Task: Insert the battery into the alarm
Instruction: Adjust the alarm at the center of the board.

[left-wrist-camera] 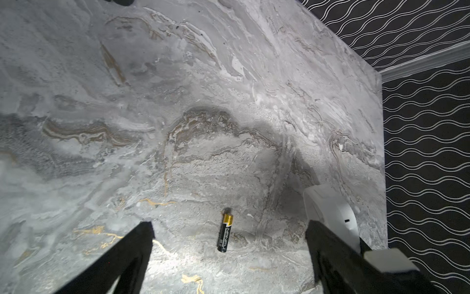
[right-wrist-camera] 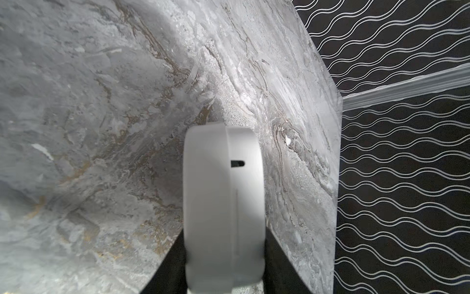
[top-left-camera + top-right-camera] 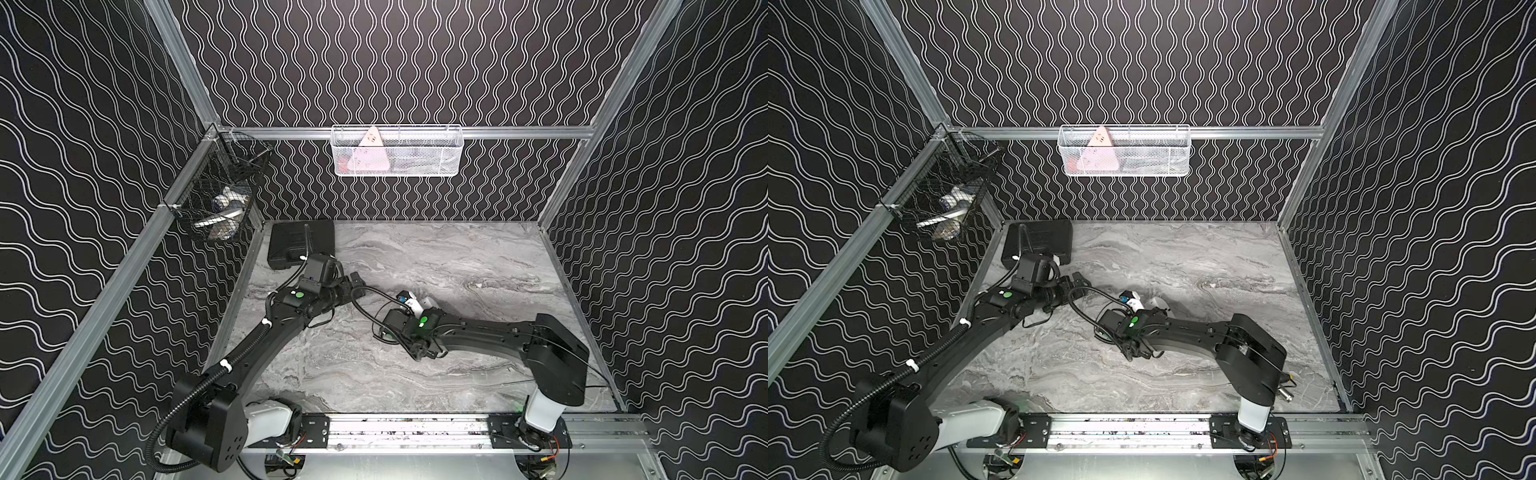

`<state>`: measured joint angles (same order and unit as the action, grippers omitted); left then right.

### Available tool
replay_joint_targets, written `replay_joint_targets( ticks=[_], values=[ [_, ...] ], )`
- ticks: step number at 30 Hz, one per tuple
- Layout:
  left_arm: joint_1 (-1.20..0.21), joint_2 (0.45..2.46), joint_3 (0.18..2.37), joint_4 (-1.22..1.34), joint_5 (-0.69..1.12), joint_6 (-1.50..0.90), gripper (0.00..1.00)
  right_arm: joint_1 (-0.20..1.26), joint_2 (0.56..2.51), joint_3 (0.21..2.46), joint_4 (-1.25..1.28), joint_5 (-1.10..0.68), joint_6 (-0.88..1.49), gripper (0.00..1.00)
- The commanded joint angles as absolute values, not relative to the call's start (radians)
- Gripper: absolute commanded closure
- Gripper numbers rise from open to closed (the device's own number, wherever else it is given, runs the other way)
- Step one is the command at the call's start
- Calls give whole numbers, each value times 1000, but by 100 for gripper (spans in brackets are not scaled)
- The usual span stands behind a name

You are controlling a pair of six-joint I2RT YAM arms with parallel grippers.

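The left gripper (image 1: 228,224) hangs spread wide above the table (image 1: 178,101). The battery (image 1: 224,235) lies flat on the marble between its fingers (image 1: 137,249), touching neither, a little left of the table's middle. Just to the right, the right gripper (image 2: 225,254) pinches the alarm (image 2: 223,191) edge-on, one finger pressed against each flat face. In both top views the alarm (image 3: 428,302) (image 3: 1156,302) is near mid-table. A black case (image 3: 299,245) sits in the far left corner, and a white basket (image 3: 397,149) hangs on the far wall.
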<state>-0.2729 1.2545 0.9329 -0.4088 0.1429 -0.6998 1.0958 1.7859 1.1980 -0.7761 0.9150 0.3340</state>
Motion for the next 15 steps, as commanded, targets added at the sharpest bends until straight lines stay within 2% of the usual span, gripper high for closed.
replay_joint_targets(
  ticks=[1, 15],
  values=[
    [-270, 1266, 942, -420, 153, -668, 1, 1107, 1815, 1198, -777, 994, 305, 65],
    [-270, 1297, 931, -394, 197, -656, 1, 1137, 1975, 1194, -753, 1015, 281, 64]
  ],
)
